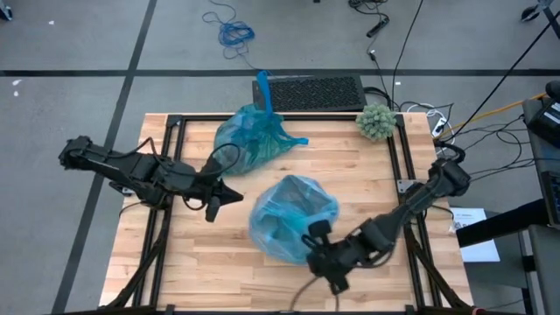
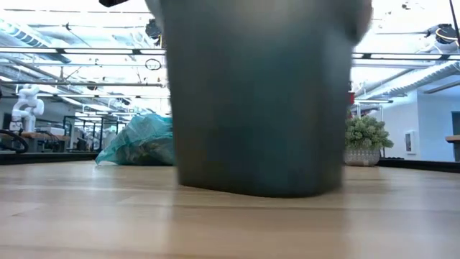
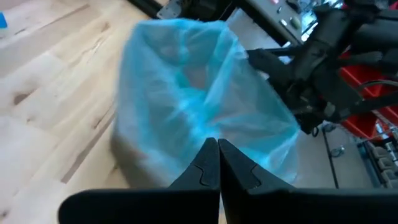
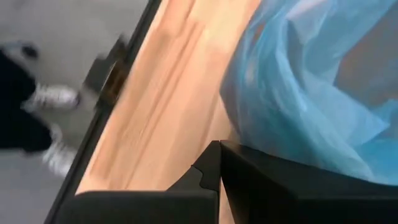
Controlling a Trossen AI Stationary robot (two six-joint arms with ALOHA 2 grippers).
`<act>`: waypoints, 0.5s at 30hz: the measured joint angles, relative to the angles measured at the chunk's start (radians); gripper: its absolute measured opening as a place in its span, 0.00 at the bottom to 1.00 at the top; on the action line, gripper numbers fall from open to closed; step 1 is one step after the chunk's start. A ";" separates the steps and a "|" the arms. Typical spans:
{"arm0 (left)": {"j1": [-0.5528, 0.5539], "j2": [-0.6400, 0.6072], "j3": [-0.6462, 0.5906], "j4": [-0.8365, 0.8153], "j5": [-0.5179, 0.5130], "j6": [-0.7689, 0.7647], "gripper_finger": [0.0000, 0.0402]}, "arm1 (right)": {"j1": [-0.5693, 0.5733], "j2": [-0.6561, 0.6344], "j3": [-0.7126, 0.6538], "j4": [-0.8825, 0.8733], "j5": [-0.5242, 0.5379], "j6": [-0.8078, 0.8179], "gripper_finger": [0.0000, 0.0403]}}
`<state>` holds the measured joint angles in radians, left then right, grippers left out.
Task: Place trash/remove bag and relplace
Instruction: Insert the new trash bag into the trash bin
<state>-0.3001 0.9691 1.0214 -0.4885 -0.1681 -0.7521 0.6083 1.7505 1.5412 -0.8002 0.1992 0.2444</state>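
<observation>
A grey bin (image 2: 259,108) lined with a pale blue bag (image 1: 293,217) stands at the table's middle. A full blue bag (image 1: 252,136), gathered at its top, lies on the table toward the far edge. No loose trash shows. My left gripper (image 1: 234,196) is shut, level and pointing at the bin from the table's left, a short gap away (image 3: 217,155). My right gripper (image 1: 315,236) is shut at the bin's near right side, beside the liner's overhang (image 4: 292,118). My right gripper (image 4: 217,152) lies close against the liner's overhanging film (image 4: 273,134) on the bin's near right side, pointing steeply down from the table's right. No film shows between the shut fingers. I cannot tell whether the fingers touch the film.
A grey-green potted plant sits at the far right corner. A black ribbed mat (image 1: 311,90) lies beyond the far edge. Bare wood shows on the near left of the table (image 1: 184,262). Cables run over the floor to the right.
</observation>
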 joint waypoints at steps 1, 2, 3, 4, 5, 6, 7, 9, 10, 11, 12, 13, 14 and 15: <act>-0.007 0.000 0.000 0.005 -0.010 0.000 0.00 | -0.018 0.006 0.000 0.031 0.005 -0.009 0.00; -0.014 -0.001 0.000 0.007 -0.019 0.000 0.00 | -0.038 0.009 -0.001 0.058 0.010 -0.015 0.00; -0.022 -0.001 0.000 0.003 -0.025 -0.001 0.00 | -0.059 0.013 -0.002 0.082 0.020 -0.024 0.00; -0.029 -0.001 0.000 0.001 -0.030 -0.002 0.00 | -0.082 0.015 -0.003 0.105 0.026 -0.035 0.00; -0.035 -0.001 0.000 -0.001 -0.037 -0.002 0.00 | -0.105 0.016 -0.004 0.127 0.025 -0.039 0.00; -0.041 0.000 0.000 -0.002 -0.044 -0.002 0.00 | -0.132 0.017 -0.004 0.150 0.019 -0.042 0.00; -0.046 0.000 0.000 -0.002 -0.047 -0.002 0.00 | -0.156 0.017 -0.005 0.166 0.014 -0.046 0.00; -0.057 -0.001 0.000 -0.001 -0.056 -0.002 0.00 | -0.202 0.018 -0.006 0.186 0.013 -0.052 0.00; -0.060 -0.001 0.000 -0.001 -0.062 -0.005 0.00 | -0.220 0.018 -0.006 0.197 0.004 -0.056 0.00; -0.065 -0.001 0.000 -0.001 -0.068 -0.012 0.00 | -0.236 0.018 -0.006 0.206 -0.014 -0.073 0.00; -0.072 -0.001 0.000 -0.002 -0.071 -0.021 0.00 | -0.247 0.014 -0.007 0.211 -0.033 -0.100 0.00; -0.079 -0.001 0.000 -0.001 -0.074 -0.026 0.00 | -0.253 0.008 -0.009 0.211 -0.054 -0.125 0.00; -0.088 -0.001 0.000 0.000 -0.076 -0.026 0.00 | -0.253 -0.001 -0.011 0.210 -0.073 -0.142 0.00; -0.099 -0.001 0.000 0.000 -0.078 -0.027 0.00 | -0.251 -0.014 -0.012 0.205 -0.089 -0.160 0.00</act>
<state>-0.3995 0.9680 1.0218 -0.4885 -0.2465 -0.7792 0.3575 1.7361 1.5294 -0.5954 0.1101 0.0845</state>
